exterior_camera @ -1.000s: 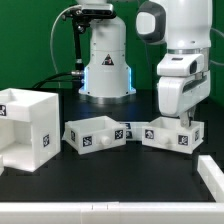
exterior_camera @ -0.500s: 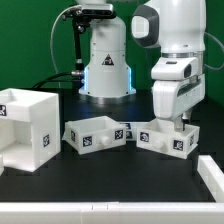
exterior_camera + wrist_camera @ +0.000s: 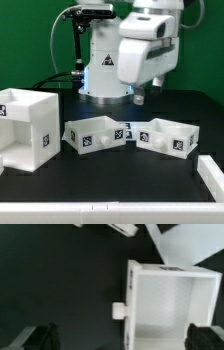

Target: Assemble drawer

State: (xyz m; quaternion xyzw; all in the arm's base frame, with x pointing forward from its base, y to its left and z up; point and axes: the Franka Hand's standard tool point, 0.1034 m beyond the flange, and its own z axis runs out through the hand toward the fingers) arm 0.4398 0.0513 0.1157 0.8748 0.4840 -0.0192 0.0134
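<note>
On the black counter (image 3: 150, 190) the large shell (image 3: 25, 130) of the drawer stood at the exterior view's left. The middle tray (image 3: 95, 135) lay near it, and the right tray (image 3: 170, 137) was close to that one, toward the exterior view's right. Behind them stood the arm's base (image 3: 105, 65), and a white rail (image 3: 212, 172) lay at the front corner. Nothing stood between the claw (image 3: 125, 338) and the right tray. In the wrist view this tray lay under the claw, open side up, with its knob (image 3: 118, 311) on an outer wall. The claw was wide open and held nothing. Half a second before, it was low at the right tray. Now it was lifted and swung to the exterior view's left, and the tray lay in nearly the same place.
</note>
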